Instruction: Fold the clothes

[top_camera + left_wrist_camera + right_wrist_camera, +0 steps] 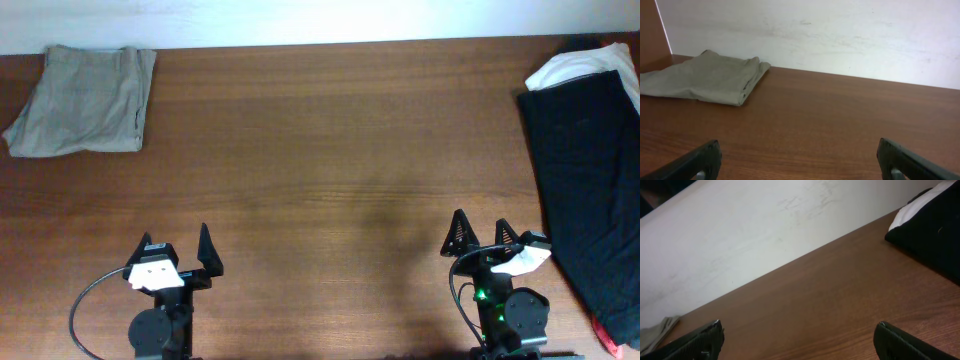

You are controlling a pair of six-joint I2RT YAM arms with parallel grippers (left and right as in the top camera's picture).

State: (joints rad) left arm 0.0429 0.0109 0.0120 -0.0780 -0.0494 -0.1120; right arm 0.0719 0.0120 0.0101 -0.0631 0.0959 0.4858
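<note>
1. The khaki-beige garment (85, 98) lies at the far left of the table (330, 170), folded into a flat, tidy rectangle. That piece looks finished.
2. The large black garment (585, 180) sprawls along the right edge from far to near, loose and creased, and partly runs out of the overhead view.
3. A white garment (575, 65) touches the black one's far end, and a scrap of red cloth (606, 336) shows at its near end. None of these three looks folded, so most of the work seems left to do.
4. The left gripper (176, 245) sits at the near left with its jaws spread wide and nothing between them, well apart from the khaki piece.
5. The right gripper (481, 226) sits at the near right, its jaws likewise apart and empty. It is near the black garment but not touching it.
6. The table is smooth brown wood grain with a slight sheen.
7. A pale wall (840, 35), faintly scuffed, rises directly behind the far edge.
</note>
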